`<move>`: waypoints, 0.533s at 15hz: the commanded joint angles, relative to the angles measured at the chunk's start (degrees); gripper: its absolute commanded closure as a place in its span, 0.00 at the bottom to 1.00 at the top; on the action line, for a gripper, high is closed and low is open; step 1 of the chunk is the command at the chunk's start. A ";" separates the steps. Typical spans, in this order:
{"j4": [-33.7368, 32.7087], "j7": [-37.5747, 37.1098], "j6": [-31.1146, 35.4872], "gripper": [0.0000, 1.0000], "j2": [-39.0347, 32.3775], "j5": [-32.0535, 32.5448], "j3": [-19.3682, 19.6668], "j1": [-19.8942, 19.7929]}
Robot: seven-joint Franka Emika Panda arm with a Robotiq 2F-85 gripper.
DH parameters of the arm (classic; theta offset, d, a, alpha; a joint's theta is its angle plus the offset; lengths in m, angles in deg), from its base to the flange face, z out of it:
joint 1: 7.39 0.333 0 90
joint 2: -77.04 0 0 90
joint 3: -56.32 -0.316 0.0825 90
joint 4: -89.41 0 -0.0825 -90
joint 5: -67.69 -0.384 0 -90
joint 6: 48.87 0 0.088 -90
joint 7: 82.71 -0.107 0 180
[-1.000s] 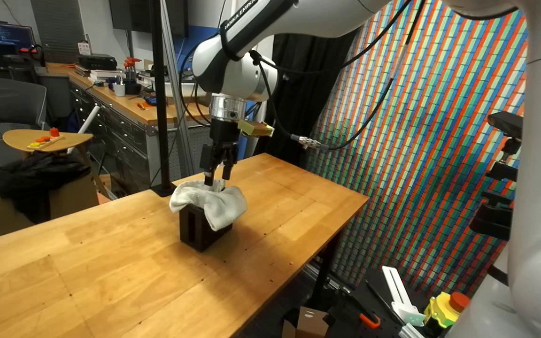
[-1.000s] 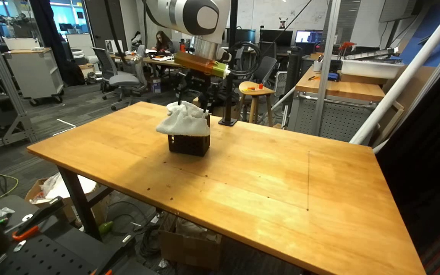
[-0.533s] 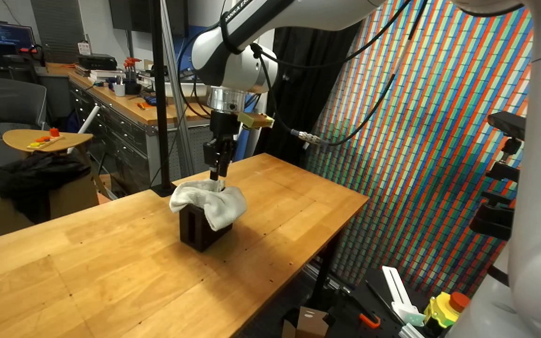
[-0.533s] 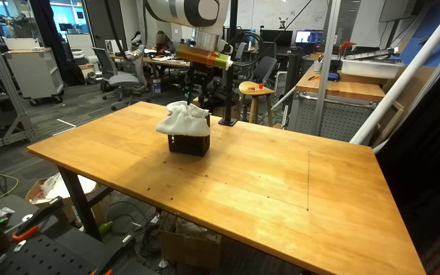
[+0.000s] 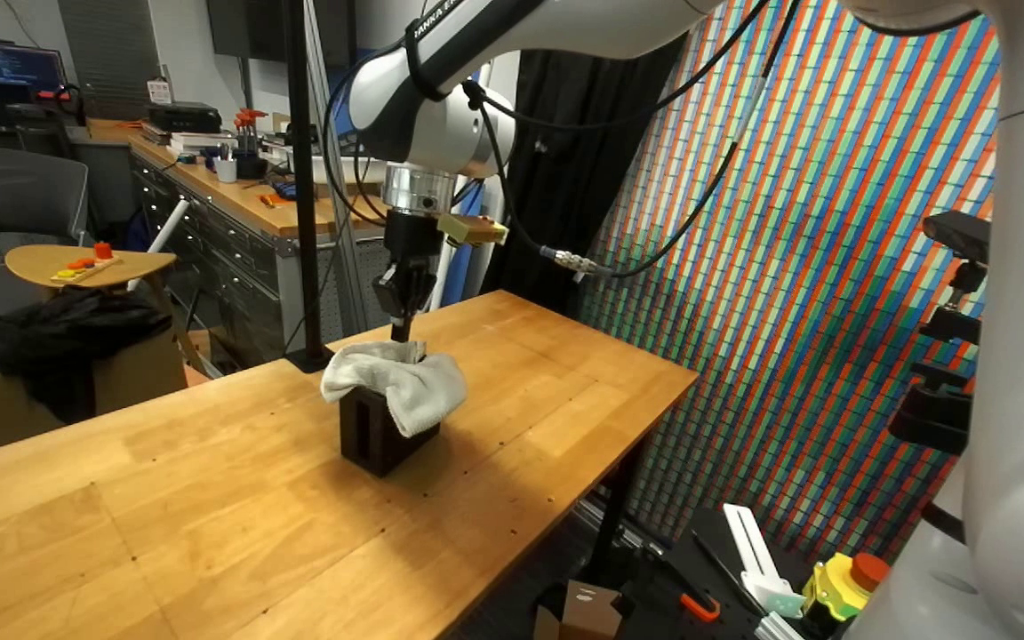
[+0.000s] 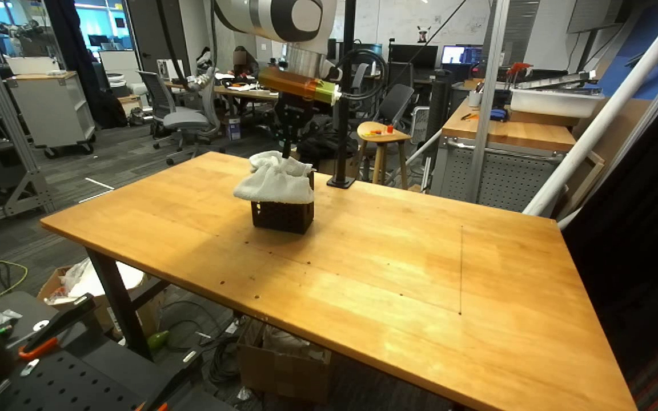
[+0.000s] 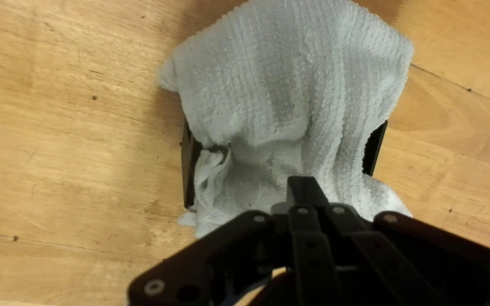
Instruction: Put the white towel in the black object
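Note:
The white towel (image 5: pixel 423 387) is draped over the top of the black object (image 5: pixel 365 434) in both exterior views, its edges hanging outside. From above, in the wrist view, the towel (image 7: pixel 287 80) covers most of the opening and sags inward in the middle; dark walls of the black object (image 7: pixel 188 170) show at the left and right. My gripper (image 7: pixel 306 189) is shut, fingertips together with no cloth visible between them. In an exterior view the gripper (image 5: pixel 401 331) points down just above the towel's back part; whether the tips touch it I cannot tell.
The box-like black object stands on a wooden table (image 6: pixel 397 268). A black vertical post (image 6: pixel 345 114) rises from the table's edge close to the arm. A dark cable (image 5: pixel 699 213) loops from the arm's wrist.
My gripper's fingers have come together from a spread stance. The hand has shifted slightly sideways. Towel and black object look unmoved.

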 commanded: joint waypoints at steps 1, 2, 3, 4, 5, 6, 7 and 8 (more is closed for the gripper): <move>-1.53 -0.27 0.44 0.98 -1.55 -2.95 -1.05 0.34; -1.51 -0.17 0.53 0.98 -1.90 -3.78 -1.41 0.35; -1.44 -0.05 0.77 0.99 -2.33 -4.48 -1.72 0.34; -1.28 0.04 0.96 0.98 -2.65 -5.13 -1.97 0.32; -1.06 0.12 1.19 0.98 -3.01 -5.61 -2.16 0.29; -0.76 0.33 1.37 0.98 -3.42 -5.90 -2.29 0.20; -0.57 0.45 1.49 0.98 -3.77 -6.23 -2.41 0.09; -0.37 0.60 1.68 0.98 -4.17 -6.37 -2.44 -0.02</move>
